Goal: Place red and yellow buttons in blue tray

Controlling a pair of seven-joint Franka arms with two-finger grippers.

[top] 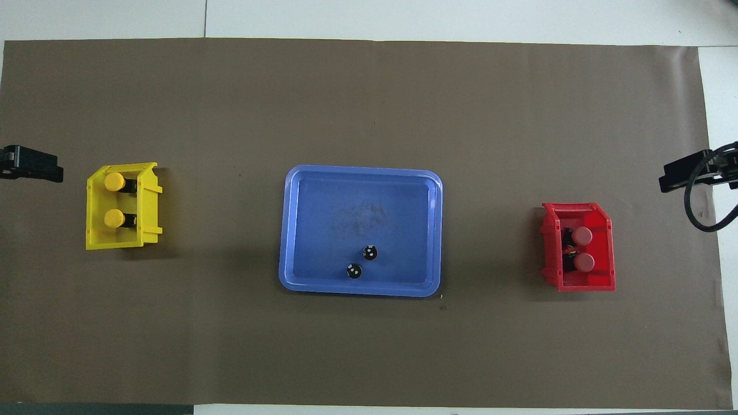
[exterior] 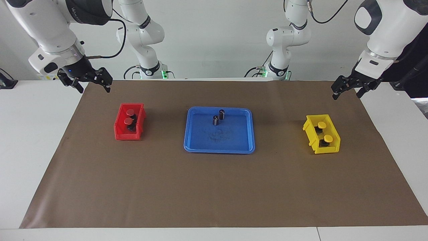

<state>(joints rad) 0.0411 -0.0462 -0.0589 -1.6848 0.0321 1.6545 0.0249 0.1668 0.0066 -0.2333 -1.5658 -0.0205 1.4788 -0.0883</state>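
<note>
Two dark cylinders stood in the blue tray, toward its six o'clock edge in the overhead view. Red buttons sat in the red bin at three o'clock, yellow buttons in the yellow bin at nine. Both the left gripper and the right gripper hung released, empty, above the brown-papered bench; only the facing view showed the white wall.

Both arms: glossy white rounded shells with dark grey-black joint bands and oval dark insets. Black cables loop along the upper links. Left claw and right claw: black, angular linkage fingers. Green lights at both bases.
</note>
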